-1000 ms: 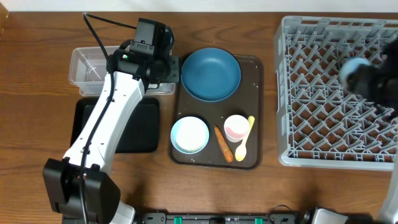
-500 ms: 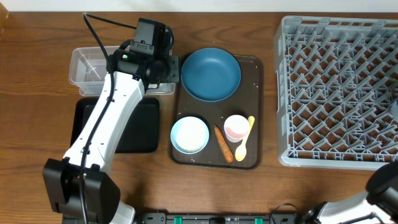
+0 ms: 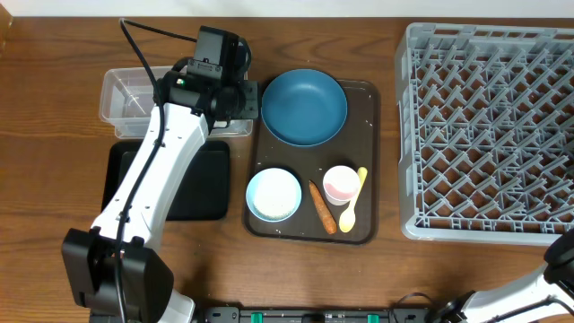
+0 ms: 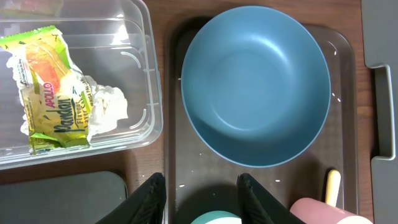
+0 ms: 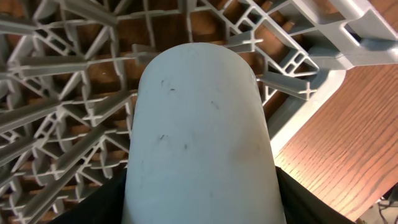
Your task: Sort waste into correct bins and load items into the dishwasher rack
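Two robot arms work at a wooden bench (image 5: pixel 348 143). In the right wrist view, the right tool (image 5: pixel 199 202) pinches the light blue cup (image 5: pixel 199 124), with dark fingers (image 5: pixel 99 205) pressed on both flanks at the bottom of the frame. The cup fills the middle, its long axis running straight up the frame, away from the tool. Behind it lies the grey dishwasher rack (image 5: pixel 56 118). Its lattice covers the left and top, its corner sits at the upper right, and bare bench shows at the lower right. We judge that the cup hangs near the rack's edge and is already at the pegs, about to be let go. In the left wrist view, the left tool (image 4: pixel 205 193) is spread and empty, and the dark blue plate (image 4: pixel 255 84) lies just above it in the frame. A second ago, the overhead view showed a blurred cup over the rack's upper right. Now the right arm (image 3: pixel 560 269) shows without the cup, at the lower right corner. The left arm has not moved.
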Robot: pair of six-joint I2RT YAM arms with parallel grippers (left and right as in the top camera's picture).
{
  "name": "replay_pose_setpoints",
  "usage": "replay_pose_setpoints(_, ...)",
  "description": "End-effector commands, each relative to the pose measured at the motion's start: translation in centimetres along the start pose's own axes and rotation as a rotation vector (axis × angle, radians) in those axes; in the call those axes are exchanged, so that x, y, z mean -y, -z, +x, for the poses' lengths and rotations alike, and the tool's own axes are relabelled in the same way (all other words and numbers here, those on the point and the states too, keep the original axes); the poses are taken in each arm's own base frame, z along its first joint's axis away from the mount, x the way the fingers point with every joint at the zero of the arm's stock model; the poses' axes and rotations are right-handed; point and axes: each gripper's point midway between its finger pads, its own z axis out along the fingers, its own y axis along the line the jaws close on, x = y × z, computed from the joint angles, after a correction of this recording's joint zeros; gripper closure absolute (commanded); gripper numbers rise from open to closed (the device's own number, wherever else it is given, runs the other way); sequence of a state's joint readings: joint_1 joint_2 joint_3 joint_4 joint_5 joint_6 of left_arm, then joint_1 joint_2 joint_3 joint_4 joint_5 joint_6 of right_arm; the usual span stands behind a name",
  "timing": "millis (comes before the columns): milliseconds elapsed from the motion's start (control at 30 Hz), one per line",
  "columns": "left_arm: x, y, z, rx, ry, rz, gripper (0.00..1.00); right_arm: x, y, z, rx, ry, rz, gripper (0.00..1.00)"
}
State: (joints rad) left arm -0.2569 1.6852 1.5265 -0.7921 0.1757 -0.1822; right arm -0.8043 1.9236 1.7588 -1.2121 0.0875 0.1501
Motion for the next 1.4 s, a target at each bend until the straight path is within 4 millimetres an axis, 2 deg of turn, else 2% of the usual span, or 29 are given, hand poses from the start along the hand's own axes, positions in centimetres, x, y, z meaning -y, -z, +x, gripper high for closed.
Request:
replay_pose_setpoints(0, -0.3, 0.1, -0.1, -0.001, -0.012, -0.017, 0.60, 0.9, -0.7, -0.6, -0.007, -0.033, 0.018, 0.88)
replay_pose_setpoints(33, -0.3, 0.1, 0.0, -0.002, -0.012, -0.017, 0.60, 0.9, -1.0, -0.6, -0.013, -0.032, 0.019, 0.82)
replay_pose_setpoints(167, -0.3, 0.1, 0.0, -0.004, -0.012, -0.017, 0.60, 0.2, -2.0, -0.3, -0.044, -0.029, -0.011, 0.39)
replay_pose_setpoints(267, -0.3, 0.1, 0.0, -0.004, -0.012, -0.017, 0.59, -0.2, -2.2, -0.3, -0.047, -0.030, -0.036, 0.19)
replay_pose_setpoints(300, -0.3, 0.1, 0.0, -0.004, -0.012, -0.017, 0.59, -0.5, -2.2, -0.3, -0.049, -0.030, -0.053, 0.15)
replay_pose_setpoints(500, -0.3, 0.1, 0.0, -0.004, -0.012, -0.017, 0.53, -1.9, -1.0, -0.4, -0.040, -0.031, -0.139, 0.14)
replay_pose_setpoints(600, -0.2, 0.1, 0.0, -0.006, -0.012, -0.011, 0.53, -2.3, 1.1, -1.0, 0.008, -0.030, -0.172, 0.14)
replay_pose_setpoints(700, 0.2, 0.1, 0.1, -0.008, -0.018, -0.003, 0.53, -3.6, 3.8, -1.5, 0.072, -0.003, -0.230, 0.14)
replay_pose_setpoints(833, 1.3, -0.1, 0.5, -0.016, -0.043, 0.010, 0.52, -7.0, 7.4, -0.8, 0.137, 0.128, -0.347, 0.14)
replay_pose_setpoints(967, 3.3, -0.6, 1.5, -0.040, -0.085, 0.031, 0.49, -12.0, 9.7, 1.6, 0.142, 0.319, -0.471, 0.13)
replay_pose_setpoints(1200, 6.9, -2.6, 5.7, -0.145, -0.182, 0.059, 0.48, -19.9, 10.7, 7.0, 0.089, 0.569, -0.540, 0.13)
replay_pose_setpoints(1367, 8.9, -4.0, 9.0, -0.220, -0.248, 0.070, 0.49, -23.7, 11.3, 9.9, 0.082, 0.687, -0.562, 0.12)
